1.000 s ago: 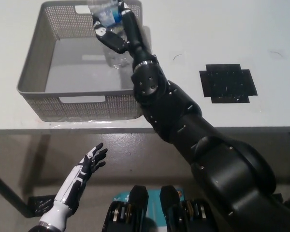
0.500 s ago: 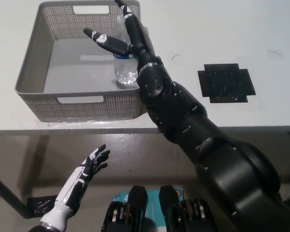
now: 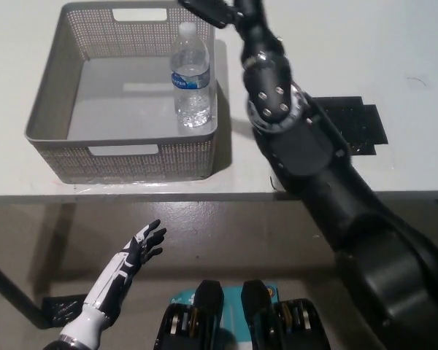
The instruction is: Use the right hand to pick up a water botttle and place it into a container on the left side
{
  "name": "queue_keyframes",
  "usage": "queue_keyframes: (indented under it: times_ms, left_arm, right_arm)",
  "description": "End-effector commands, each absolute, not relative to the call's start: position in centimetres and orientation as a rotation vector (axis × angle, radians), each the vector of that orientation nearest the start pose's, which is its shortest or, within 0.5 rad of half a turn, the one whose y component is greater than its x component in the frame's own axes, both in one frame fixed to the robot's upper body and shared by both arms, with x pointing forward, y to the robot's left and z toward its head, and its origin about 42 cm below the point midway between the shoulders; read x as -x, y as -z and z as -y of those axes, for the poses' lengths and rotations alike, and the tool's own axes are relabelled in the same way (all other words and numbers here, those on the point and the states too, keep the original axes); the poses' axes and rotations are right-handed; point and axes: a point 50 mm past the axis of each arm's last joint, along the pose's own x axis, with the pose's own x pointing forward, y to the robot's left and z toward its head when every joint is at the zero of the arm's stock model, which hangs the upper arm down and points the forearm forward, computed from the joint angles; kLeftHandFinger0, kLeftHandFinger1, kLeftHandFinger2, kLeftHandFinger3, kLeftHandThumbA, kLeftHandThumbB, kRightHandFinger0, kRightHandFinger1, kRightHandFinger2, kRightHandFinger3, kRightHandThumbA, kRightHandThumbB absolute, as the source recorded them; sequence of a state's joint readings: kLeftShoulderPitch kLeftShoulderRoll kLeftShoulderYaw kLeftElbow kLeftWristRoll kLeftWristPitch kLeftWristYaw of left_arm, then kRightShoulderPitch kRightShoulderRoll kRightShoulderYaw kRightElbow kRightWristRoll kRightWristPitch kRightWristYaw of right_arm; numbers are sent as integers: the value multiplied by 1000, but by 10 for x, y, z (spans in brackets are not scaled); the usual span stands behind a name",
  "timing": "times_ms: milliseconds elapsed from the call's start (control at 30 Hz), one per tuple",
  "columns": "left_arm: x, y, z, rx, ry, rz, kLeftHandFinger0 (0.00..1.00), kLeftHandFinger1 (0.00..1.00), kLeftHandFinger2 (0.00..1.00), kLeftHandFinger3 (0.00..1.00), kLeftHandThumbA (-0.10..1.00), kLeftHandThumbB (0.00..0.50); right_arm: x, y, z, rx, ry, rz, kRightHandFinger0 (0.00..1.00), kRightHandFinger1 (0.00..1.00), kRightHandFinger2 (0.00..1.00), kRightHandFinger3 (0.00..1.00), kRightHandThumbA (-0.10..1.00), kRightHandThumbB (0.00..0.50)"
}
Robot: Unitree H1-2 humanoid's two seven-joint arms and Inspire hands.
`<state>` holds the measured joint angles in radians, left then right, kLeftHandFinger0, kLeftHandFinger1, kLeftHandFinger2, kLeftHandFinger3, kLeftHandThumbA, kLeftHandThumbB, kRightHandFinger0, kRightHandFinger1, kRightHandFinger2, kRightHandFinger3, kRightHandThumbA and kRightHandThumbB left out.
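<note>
A clear water bottle [image 3: 190, 76] with a blue label stands upright inside the grey mesh basket [image 3: 124, 159], against its right wall. My black right hand [image 3: 208, 10] is above and behind the bottle at the picture's top edge, partly cut off. It is apart from the bottle, open and holding nothing. The black right arm [image 3: 292, 124] reaches across the white table beside the basket's right side. My white left hand [image 3: 135, 251] rests open below the table's front edge at the lower left.
The white table [image 3: 394, 44] carries a black cross-shaped patch [image 3: 354, 124] right of the arm. The table's front edge runs across the middle of the picture, with the floor below it. A dark table leg [image 3: 7, 288] shows at the lower left.
My right hand let go of the bottle and rose up and to the right, away from the basket. The bottle now stands alone. The left hand has not moved.
</note>
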<state>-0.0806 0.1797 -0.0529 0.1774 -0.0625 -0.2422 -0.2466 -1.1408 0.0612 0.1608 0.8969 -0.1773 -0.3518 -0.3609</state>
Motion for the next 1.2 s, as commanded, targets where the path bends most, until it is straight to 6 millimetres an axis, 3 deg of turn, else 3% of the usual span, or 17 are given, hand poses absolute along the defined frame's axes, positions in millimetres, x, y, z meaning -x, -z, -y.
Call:
queue_keyframes:
  times_ms: [0, 67, 133, 167, 267, 333, 500, 600, 800, 1000, 1167]
  left_arm:
    - [-311, -104, -252, -157, 319, 174, 1000, 1000, 1000, 1000, 1000, 167]
    - [-312, -105, -253, -158, 320, 177, 1000, 1000, 1000, 1000, 1000, 166]
    - [-313, -105, -252, -158, 320, 180, 1000, 1000, 1000, 1000, 1000, 158]
    - [-313, -105, -252, -164, 319, 181, 1000, 1000, 1000, 1000, 1000, 157]
    - [-312, -103, -252, -156, 310, 176, 1000, 1000, 1000, 1000, 1000, 163]
    - [-308, -99, -252, -153, 309, 169, 1000, 1000, 1000, 1000, 1000, 159]
    - [-309, -99, -253, -137, 297, 166, 1000, 1000, 1000, 1000, 1000, 162]
    - [-308, -96, -253, -123, 287, 168, 1000, 1000, 1000, 1000, 1000, 158]
    - [-307, -95, -253, -107, 283, 163, 1000, 1000, 1000, 1000, 1000, 154]
    - [-312, -97, -253, -93, 275, 166, 1000, 1000, 1000, 1000, 1000, 178]
    - [-311, -94, -253, -88, 276, 169, 1000, 1000, 1000, 1000, 1000, 175]
  right_arm:
    - [-428, -426, 162, -5, -20, 1079, 1000, 1000, 1000, 1000, 1000, 500]
    - [-409, -412, 178, 4, 1, 1094, 1000, 1000, 1000, 1000, 1000, 493]
    - [-393, -390, 192, 14, 19, 1097, 1000, 1000, 1000, 1000, 1000, 452]
    - [-380, -369, 199, 7, 30, 1077, 1000, 1000, 1000, 1000, 1000, 443]
    - [-369, -326, 210, 47, 73, 1017, 1000, 1000, 1000, 1000, 1000, 449]
    - [-363, -283, 217, 122, 100, 908, 1000, 1000, 1000, 1000, 1000, 436]
    - [-352, -208, 227, 89, 87, 678, 1000, 1000, 1000, 1000, 1000, 434]
    - [-345, -187, 227, 68, 52, 608, 1000, 1000, 1000, 1000, 1000, 454]
    - [-319, -134, 228, 60, 11, 454, 1000, 1000, 1000, 1000, 1000, 406]
    - [-308, -111, 226, 45, -10, 386, 1000, 1000, 1000, 1000, 1000, 371]
    - [-297, -96, 227, 33, -54, 335, 1000, 1000, 1000, 1000, 1000, 381]
